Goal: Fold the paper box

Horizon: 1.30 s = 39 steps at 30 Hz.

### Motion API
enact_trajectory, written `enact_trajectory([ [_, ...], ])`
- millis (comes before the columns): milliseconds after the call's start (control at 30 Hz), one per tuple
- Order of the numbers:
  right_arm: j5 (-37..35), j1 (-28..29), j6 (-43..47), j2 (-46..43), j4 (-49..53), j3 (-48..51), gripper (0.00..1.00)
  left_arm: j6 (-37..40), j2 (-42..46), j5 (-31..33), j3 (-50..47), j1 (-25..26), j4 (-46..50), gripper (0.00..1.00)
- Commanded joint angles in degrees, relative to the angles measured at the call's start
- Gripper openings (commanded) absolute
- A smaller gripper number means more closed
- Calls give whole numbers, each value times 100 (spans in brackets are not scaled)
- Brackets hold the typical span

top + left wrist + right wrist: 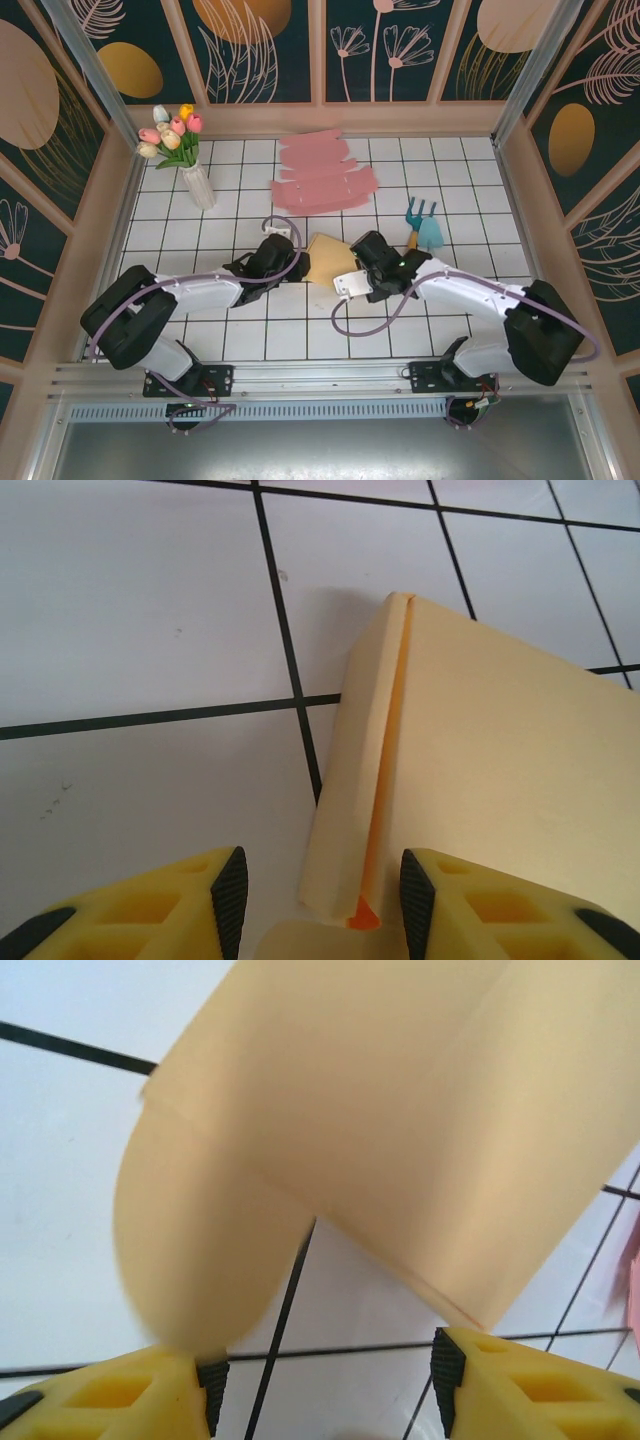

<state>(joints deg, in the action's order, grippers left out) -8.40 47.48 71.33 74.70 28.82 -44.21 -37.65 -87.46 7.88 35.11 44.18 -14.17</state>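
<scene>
The tan paper box (330,258) lies partly folded on the white tiled table, between my two grippers. My left gripper (298,265) is at its left side. In the left wrist view the box (500,750) shows a folded side flap (365,780) with an orange inner edge. That flap reaches down between the open jaws of the left gripper (322,895), with a gap on each side. My right gripper (354,268) is at the box's right side. In the right wrist view the right gripper (328,1385) stands open under the box (400,1110), and a rounded flap (190,1250) hangs down to the left fingertip (210,1392).
A stack of flat pink box blanks (322,175) lies behind the box. A white vase of tulips (192,160) stands at the back left. Small blue and teal garden tools (424,226) lie to the right. Wooden walls (320,118) ring the table.
</scene>
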Motion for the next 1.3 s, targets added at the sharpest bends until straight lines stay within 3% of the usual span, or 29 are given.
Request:
enact_trajectory([
  [0,59,42,-504,-547,666,-432,60,56,-122,228,-123,20,-209,46],
  [33,58,46,-671,-713,574,-488,60,47,-117,261,-129,18,-232,46],
  [67,81,31,-882,-946,373,-534,86,33,-106,279,-134,20,-250,46],
  [100,115,4,-1170,-1186,77,-545,99,43,-96,312,-133,16,-245,46],
  [167,128,-40,-1936,-1571,-617,-506,99,37,-80,370,-158,13,-252,46],
  [267,-141,-70,-3782,-1902,-1680,-327,99,16,-57,403,-211,20,-311,46],
  [333,-907,-111,-5541,-1897,-2074,-300,99,-8,-54,396,-257,20,-370,46],
  [400,-1688,-310,-7288,-1740,-1843,-487,99,-15,-69,399,-272,20,-406,46],
  [500,-1186,-1018,-9736,-1544,-1459,-395,99,-28,-127,407,-295,14,-435,46],
  [633,-618,-1163,-11751,-1315,-1755,259,99,-32,-149,425,-320,20,-487,46],
  [800,225,-1070,-12489,-958,-2541,948,92,-15,-166,459,-325,18,-510,46],
  [1000,-38,-595,-12879,-727,-2699,1163,85,-33,-183,469,-338,21,-562,46],
  [1267,129,-293,-13184,-135,-3118,1262,73,-81,-252,429,-343,20,-651,46],
])
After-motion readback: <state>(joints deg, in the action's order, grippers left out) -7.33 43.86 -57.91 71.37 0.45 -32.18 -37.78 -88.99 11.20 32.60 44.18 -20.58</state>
